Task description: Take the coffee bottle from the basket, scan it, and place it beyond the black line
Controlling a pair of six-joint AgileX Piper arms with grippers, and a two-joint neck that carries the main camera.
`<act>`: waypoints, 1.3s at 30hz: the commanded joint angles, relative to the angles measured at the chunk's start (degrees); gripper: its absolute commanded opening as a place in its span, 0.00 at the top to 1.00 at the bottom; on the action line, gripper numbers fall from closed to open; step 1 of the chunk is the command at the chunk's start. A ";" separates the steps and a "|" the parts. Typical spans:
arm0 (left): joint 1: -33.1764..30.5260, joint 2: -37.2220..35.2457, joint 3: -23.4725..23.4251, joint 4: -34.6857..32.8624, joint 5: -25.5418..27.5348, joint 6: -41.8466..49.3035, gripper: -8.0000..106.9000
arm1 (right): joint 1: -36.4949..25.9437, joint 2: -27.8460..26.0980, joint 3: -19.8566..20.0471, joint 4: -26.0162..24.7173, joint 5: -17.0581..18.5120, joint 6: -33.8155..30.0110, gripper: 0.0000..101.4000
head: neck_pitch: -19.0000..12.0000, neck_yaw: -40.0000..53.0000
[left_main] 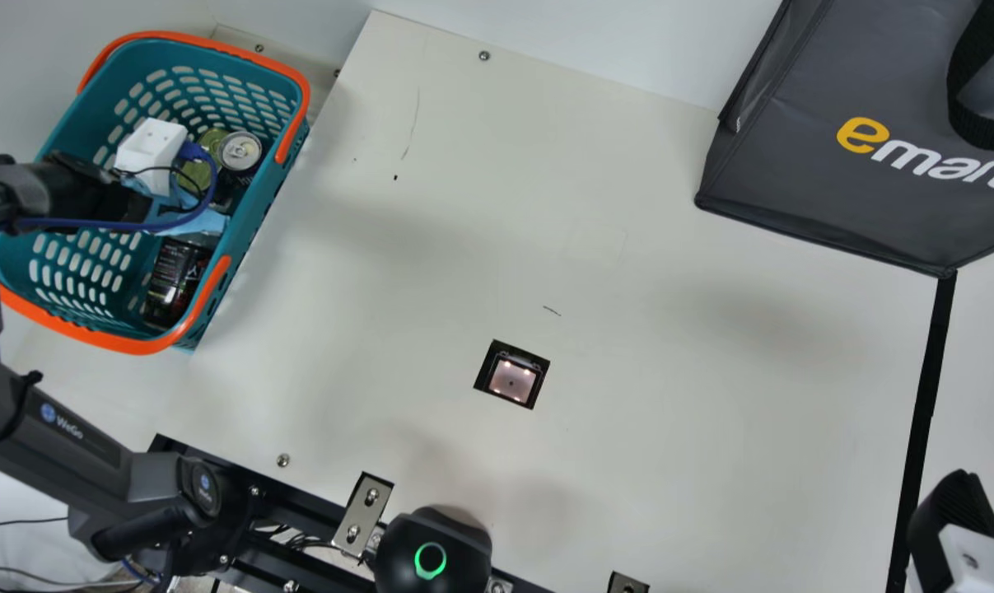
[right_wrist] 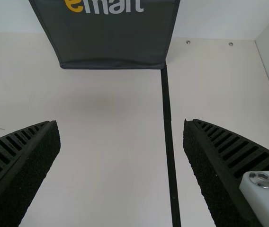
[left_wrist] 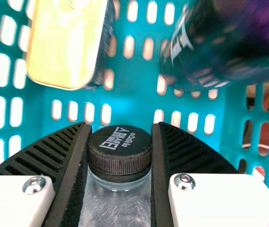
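Observation:
In the main view my left gripper (left_main: 151,146) is down inside the teal basket (left_main: 254,216), its fingertips hidden. The left wrist view has that gripper (left_wrist: 120,130) shut on the coffee bottle (left_wrist: 116,203), one finger against each side just at its black cap; the bottle's lower part is out of sight. My right gripper (left_main: 962,519) is by the lower end of the black line (left_main: 925,408) in the main view. In the right wrist view this gripper (right_wrist: 121,126) stands open with nothing between its fingers, above the table and the black line (right_wrist: 168,132).
The basket also holds a silver-topped can (left_main: 240,151) and, in the left wrist view, a yellow-topped item (left_wrist: 68,42). A scanner window (left_main: 511,380) is set in the table. A grey bag (left_main: 834,198) stands at the upper right.

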 commanded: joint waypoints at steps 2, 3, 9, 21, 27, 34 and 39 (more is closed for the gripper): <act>0.72 -2.65 -0.37 0.31 2.27 -0.38 0.84 | 0.00 0.00 0.00 0.00 0.00 0.00 0.10 | -0.96 0.14; 0.96 -3.41 -0.53 0.34 2.95 -0.45 0.84 | 0.00 0.00 0.00 0.00 0.00 0.00 0.10 | -0.96 0.14; 2.51 -8.16 -1.60 0.01 7.48 -0.64 0.84 | 0.00 0.00 0.00 0.00 0.00 0.00 0.10 | -0.96 0.14; 6.48 -16.35 -2.89 -0.16 15.61 -0.71 0.84 | 0.00 0.00 0.00 0.00 0.07 0.00 0.10 | -0.96 0.14; 7.82 -19.42 -3.85 -0.44 18.82 -0.66 0.84 | 0.00 0.00 0.00 0.00 0.07 0.00 0.10 | -0.96 0.14; 8.72 -22.22 -6.09 -1.19 22.75 -0.83 0.84 | 0.00 0.00 0.00 0.00 0.07 0.00 0.10 | -0.96 0.14; 9.29 -23.91 -8.33 -1.69 25.88 -1.10 0.84 | 0.00 0.00 0.00 0.00 0.07 0.00 0.10 | -0.96 0.14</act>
